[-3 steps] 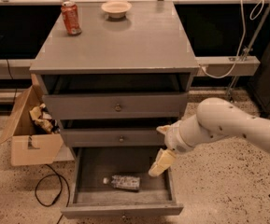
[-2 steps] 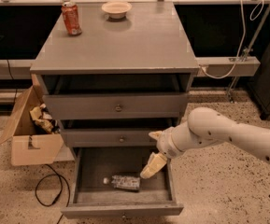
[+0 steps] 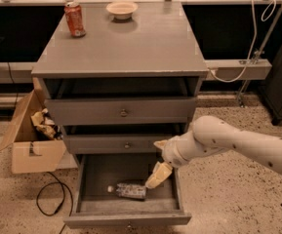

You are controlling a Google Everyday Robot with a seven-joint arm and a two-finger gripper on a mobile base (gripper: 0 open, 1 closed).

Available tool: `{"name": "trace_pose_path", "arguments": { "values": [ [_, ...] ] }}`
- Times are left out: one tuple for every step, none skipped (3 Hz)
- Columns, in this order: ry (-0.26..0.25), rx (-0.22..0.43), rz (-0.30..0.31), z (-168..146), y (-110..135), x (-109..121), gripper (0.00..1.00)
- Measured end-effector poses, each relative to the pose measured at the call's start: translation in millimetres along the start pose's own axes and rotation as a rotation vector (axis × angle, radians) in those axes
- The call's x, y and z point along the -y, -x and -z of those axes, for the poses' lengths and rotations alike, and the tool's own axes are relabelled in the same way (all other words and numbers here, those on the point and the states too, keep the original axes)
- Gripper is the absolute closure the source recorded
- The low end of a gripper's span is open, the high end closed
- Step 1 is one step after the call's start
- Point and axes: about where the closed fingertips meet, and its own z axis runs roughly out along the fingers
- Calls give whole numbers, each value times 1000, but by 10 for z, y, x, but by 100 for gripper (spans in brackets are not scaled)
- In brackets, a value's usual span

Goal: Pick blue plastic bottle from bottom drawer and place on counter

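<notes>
Leftward and lower goes the arm (image 3: 238, 145) since a second ago, and the gripper (image 3: 155, 164) has dropped deeper into the open drawer, nearing the bottle.

Biggest thing on show: the grey cabinet, its counter (image 3: 130, 48) flat and square. The white arm comes in from the right, reaching across the cabinet's front at the height of the middle drawer. Below it the bottom drawer (image 3: 126, 220) stands pulled right out; the two drawers above sit slightly open. Off to the left, a cardboard box (image 3: 33, 152) on the speckled floor, crumpled paper inside, and a black cable (image 3: 50, 201) looping beside it.

Now the gripper, over the drawer's right half: jaws spread wide, one cream finger pointing down at the bottle's right end, the other up by the middle drawer's front. Contact? Can't tell.

The bottle (image 3: 128, 190) lies on its side on the drawer floor, cap to the left. Back on the counter, an orange-red can (image 3: 75, 19) stands upright at the far left, a small pale bowl (image 3: 121, 9) just right of it.
</notes>
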Motion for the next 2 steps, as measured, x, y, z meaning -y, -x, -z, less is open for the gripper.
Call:
{"name": "trace_pose_path", "arguments": {
  "values": [
    [6, -24, -22, -434, -326, 146, 0],
    [-10, -30, -64, -894, -677, 269, 0]
  ]
}}
